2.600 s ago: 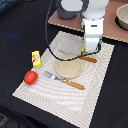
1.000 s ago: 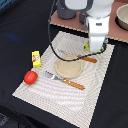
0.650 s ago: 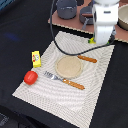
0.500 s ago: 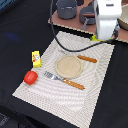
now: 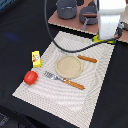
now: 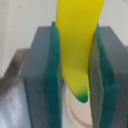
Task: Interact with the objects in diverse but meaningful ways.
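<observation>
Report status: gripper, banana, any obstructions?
Gripper shut on banana. Banana lifted, over placemat's far edge. Plate below, nothing blocking.

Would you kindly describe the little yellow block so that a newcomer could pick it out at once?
Start from the pale striped placemat on the dark table, with the tan round plate near its middle. Go to the mat's edge on the exterior view's left: the yellow block stands there, just above the red tomato. It is the only boxy yellow thing there.

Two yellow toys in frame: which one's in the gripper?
The banana, clamped between the gripper's green pads, with its tip showing yellow at the arm's side in the exterior view. The yellow block sits untouched at the placemat's edge, above the tomato.
</observation>
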